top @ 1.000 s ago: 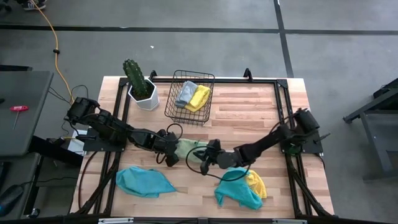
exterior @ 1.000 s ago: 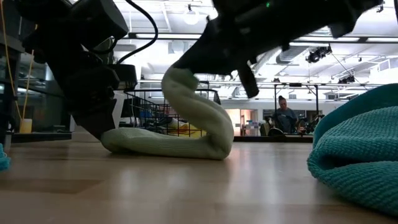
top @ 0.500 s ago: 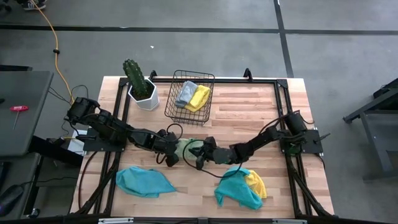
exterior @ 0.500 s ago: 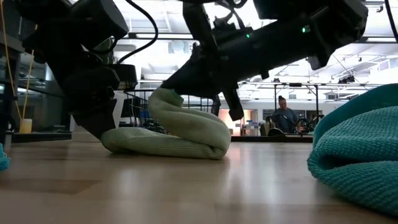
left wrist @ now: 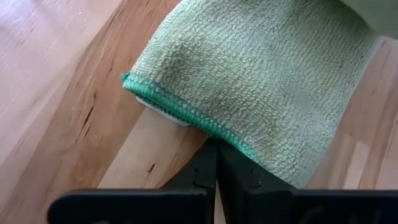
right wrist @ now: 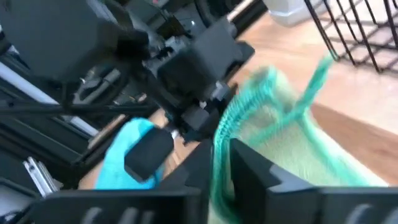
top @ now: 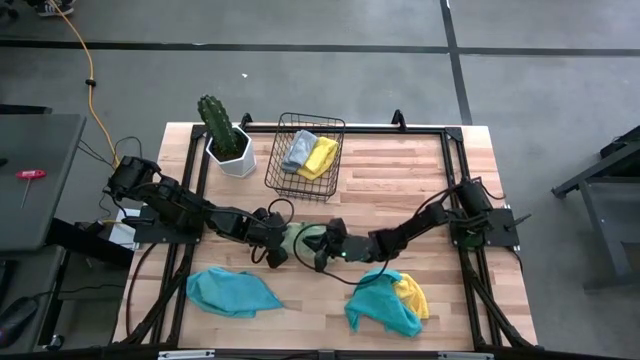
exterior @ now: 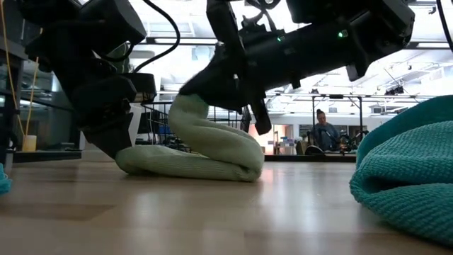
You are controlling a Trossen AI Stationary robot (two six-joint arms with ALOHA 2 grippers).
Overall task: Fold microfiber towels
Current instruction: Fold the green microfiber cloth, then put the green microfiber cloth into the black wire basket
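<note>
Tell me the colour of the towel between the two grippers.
Light green towel with a brighter green stitched edge; the left wrist view shows it best.

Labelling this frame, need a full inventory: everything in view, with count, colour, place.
light green towel: 1, table centre, held by both arms
teal towels: 2, front left; front right
yellow towel: 1, beside the right teal one
wire basket: 1, black, back centre
folded towels: 2, grey and yellow, in basket
cactus: 1, green, white pot, back left
person: 1, far background
left gripper: jaws shut on towel
right gripper: pinching towel's edge
</note>
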